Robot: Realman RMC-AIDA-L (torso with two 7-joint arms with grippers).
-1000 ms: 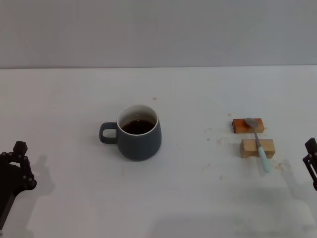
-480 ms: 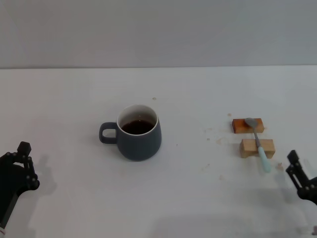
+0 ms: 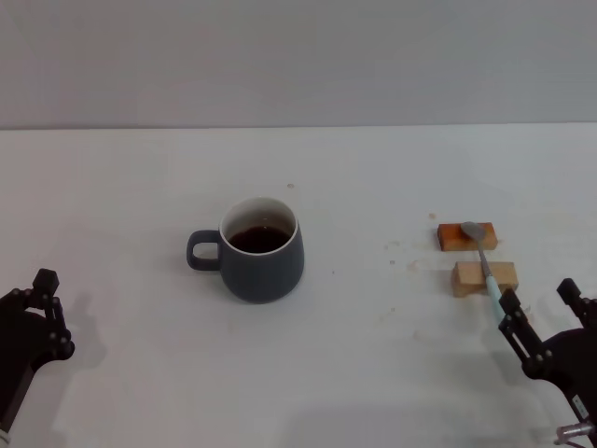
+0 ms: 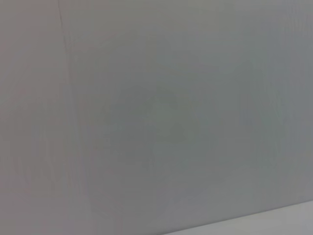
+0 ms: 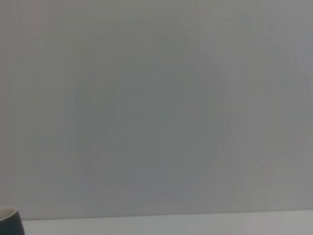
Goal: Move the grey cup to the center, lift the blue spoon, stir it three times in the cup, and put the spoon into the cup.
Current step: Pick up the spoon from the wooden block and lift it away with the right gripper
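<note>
Right tool [image 3: 539,301] low over the near right part of the white tabletop [image 3: 373,168], spread wide and gripping nothing. Left-hand fingertip [image 3: 509,304] of that tool right at the tail of the blue spoon [image 3: 492,287]; contact or a slight gap there cannot be told.

Blue spoon just ahead of the right tool and a touch to its left, lying flat and pointing away from it. Pale handle end nearest the tool. Neck laid across a pale wooden block [image 3: 471,278]. Grey bowl resting on an orange-brown block [image 3: 452,237] farther out. Both blocks apart from each other, one behind the other as seen from the tool. A few small crumbs or stains [image 3: 411,266] on the tabletop to the left of the blocks.

Grey cup [image 3: 264,266] well apart from the right tool, far to its left and somewhat farther forward. Stands upright near the middle of the tabletop with a dark liquid [image 3: 258,239] inside. Loop handle turned toward the left tool's side. Only a dark sliver of the cup [image 5: 9,221] in the right wrist view, against a plain grey wall.

Left tool [image 3: 35,313] low at the near left edge, well apart from the cup, which is forward and to its right. Fully shut. Nothing visibly held there.
</note>
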